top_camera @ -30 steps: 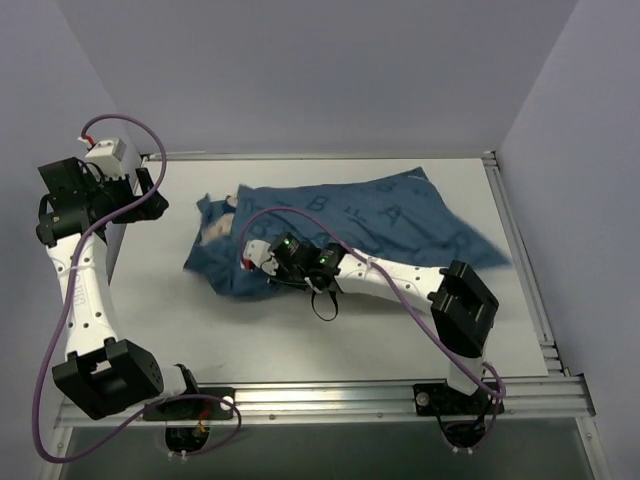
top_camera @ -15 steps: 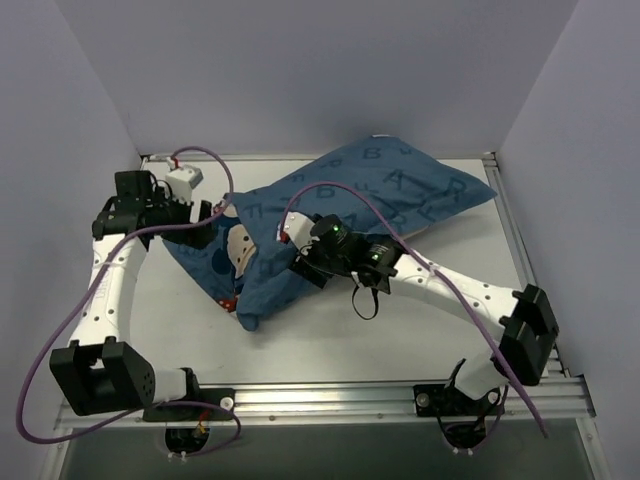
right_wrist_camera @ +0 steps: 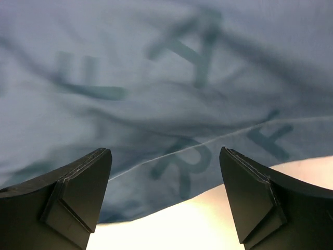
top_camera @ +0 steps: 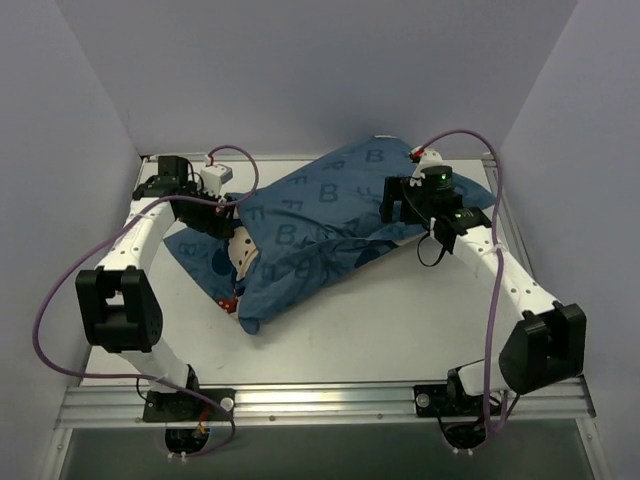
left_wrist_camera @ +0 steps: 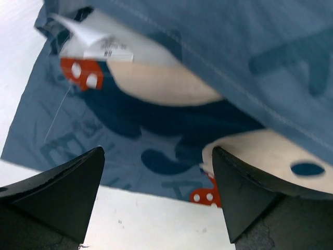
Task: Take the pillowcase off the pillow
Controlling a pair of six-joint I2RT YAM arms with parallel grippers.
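On the table (top_camera: 400, 320), the pillowcase (top_camera: 330, 215) lies slantwise, its long axis running from a near-left corner to a far-right corner. No white pillow shows; the plump swell toward the far right suggests it sits inside that end. Left of the axis a flatter flap with the mouse print (top_camera: 238, 250) spreads out, probably slack cloth by the mouth.

Farther back, the left gripper (left_wrist_camera: 157, 195) hangs over that flap, fingers wide apart and holding nothing, the print right below it. Its arm reaches far along the left edge and bends in toward the right.

At the far right, the right gripper (right_wrist_camera: 164, 198) hovers over the swollen end, fingers likewise apart and empty, its arm stretched up the right side. The left one looks nearer the loose cloth, so the next pinch likely falls there.
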